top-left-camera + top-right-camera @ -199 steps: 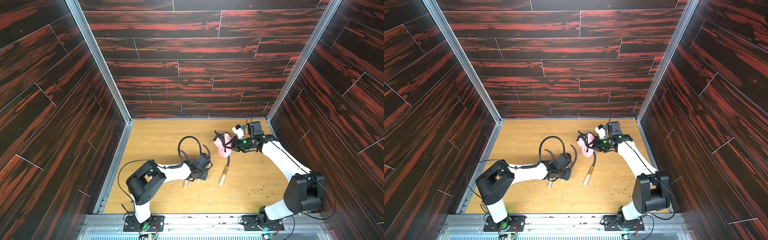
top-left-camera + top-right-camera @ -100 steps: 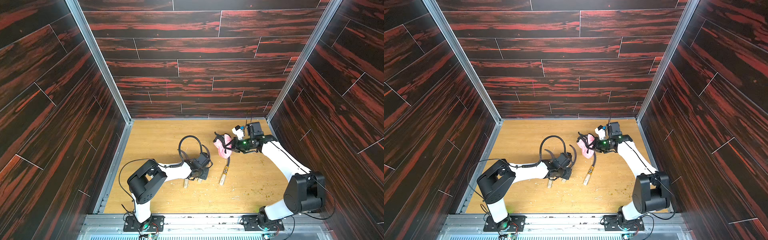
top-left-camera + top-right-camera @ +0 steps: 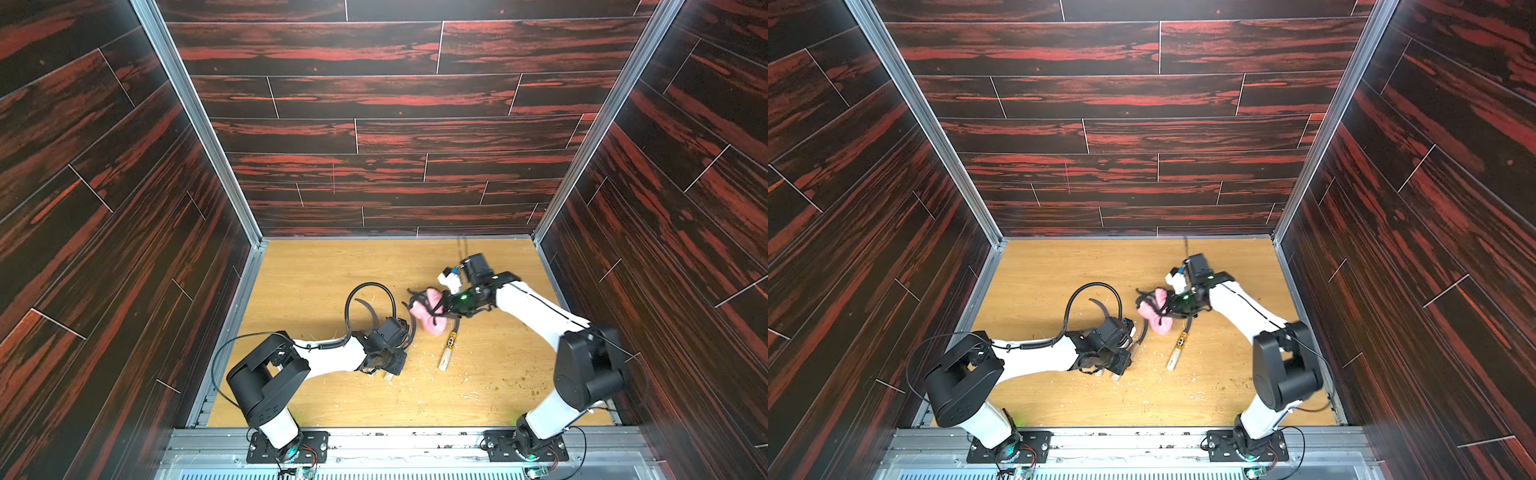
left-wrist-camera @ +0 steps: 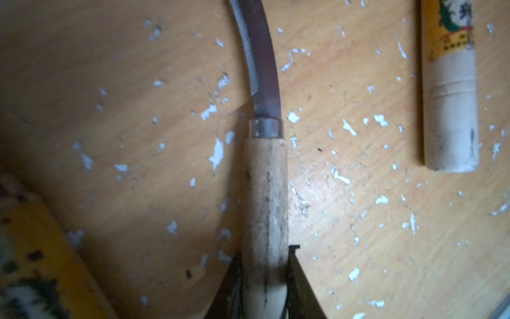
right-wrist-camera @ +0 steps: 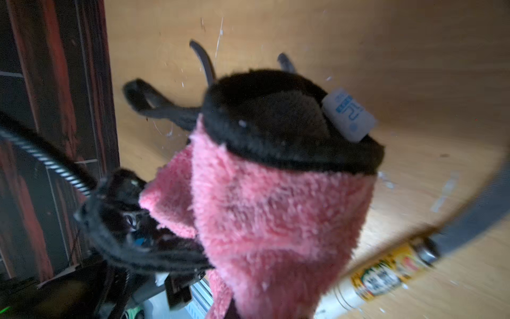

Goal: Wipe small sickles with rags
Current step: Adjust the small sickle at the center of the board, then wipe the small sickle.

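Observation:
My left gripper [image 4: 265, 256] is shut on the pale wooden handle [image 4: 266, 193] of a small sickle. Its dark serrated blade [image 4: 260, 63] curves away over the floor. In both top views this gripper [image 3: 384, 365] [image 3: 1117, 365] sits low at mid-floor. A second sickle [image 3: 445, 359] [image 3: 1174, 357] with a yellow label band lies just to its right, and its handle [image 4: 449, 110] shows in the left wrist view. A third yellow-banded handle [image 4: 30, 248] lies blurred at the edge. My right gripper [image 3: 440, 305] is shut on the pink rag [image 3: 428, 311] [image 5: 276, 207], which hides its jaws.
Pale flecks and shavings [image 4: 218, 154] litter the wooden floor [image 3: 332, 270]. Dark wood-panel walls [image 3: 374, 166] close in the back and both sides. A metal rail [image 3: 395, 436] runs along the front. The left arm's black cable [image 3: 370, 286] loops above the floor.
My left gripper has finished shutting on the sickle handle. The right arm with the rag has moved a little toward the middle of the floor.

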Available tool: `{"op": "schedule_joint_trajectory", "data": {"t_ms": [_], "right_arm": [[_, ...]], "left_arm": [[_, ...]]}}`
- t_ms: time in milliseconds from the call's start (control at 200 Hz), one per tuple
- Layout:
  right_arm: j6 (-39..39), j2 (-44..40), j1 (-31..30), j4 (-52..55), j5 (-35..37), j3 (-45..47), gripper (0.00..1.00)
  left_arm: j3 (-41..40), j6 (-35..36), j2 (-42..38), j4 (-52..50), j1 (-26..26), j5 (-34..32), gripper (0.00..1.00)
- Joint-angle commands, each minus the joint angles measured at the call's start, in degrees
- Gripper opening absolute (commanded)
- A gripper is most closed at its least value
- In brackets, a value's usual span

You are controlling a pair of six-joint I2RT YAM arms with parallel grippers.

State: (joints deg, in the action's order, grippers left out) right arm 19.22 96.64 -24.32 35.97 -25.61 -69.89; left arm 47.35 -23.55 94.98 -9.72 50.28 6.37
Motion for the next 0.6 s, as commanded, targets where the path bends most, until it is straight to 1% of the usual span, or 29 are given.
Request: {"op": "schedule_joint_trajectory", "data": {"t_ms": [0, 160, 296, 476, 541, 556, 596], "right_arm": [[0.7, 4.33, -2.9, -1.39, -0.8, -1.54, 0.0], [1.6, 8.63, -5.09, -2.22, -1.98, -1.61, 0.0], [1.78, 11.98, -6.52, -2.51, -1.45, -0.57, 0.0], [1.78, 16.82, -6.24, -2.98, 4.81, -0.37, 0.0], [1.83, 18.2, -5.44, -3.17, 5.21, -1.2, 0.0], [1.94, 18.49, -5.29, -3.11, 7.06, -1.48, 0.0], [1.94, 19.45, -4.77, -2.69, 8.52, -2.53, 0.0]], "left_arm": [[-1.47, 0.6, -2.08, 0.87, 1.01, 1.95, 0.06], [-2.41, -0.05, -1.7, 2.08, 1.52, 1.71, 0.06], [-3.23, -0.69, -1.28, 3.11, 1.62, 1.69, 0.05], [-4.24, -0.86, -1.58, 3.66, 1.75, 1.8, 0.04], [-4.55, -0.79, -1.86, 3.65, 1.87, 1.82, 0.04], [-4.59, -0.72, -1.95, 3.65, 1.82, 1.82, 0.04], [-4.78, -0.69, -2.09, 3.5, 1.82, 1.85, 0.04]]}}
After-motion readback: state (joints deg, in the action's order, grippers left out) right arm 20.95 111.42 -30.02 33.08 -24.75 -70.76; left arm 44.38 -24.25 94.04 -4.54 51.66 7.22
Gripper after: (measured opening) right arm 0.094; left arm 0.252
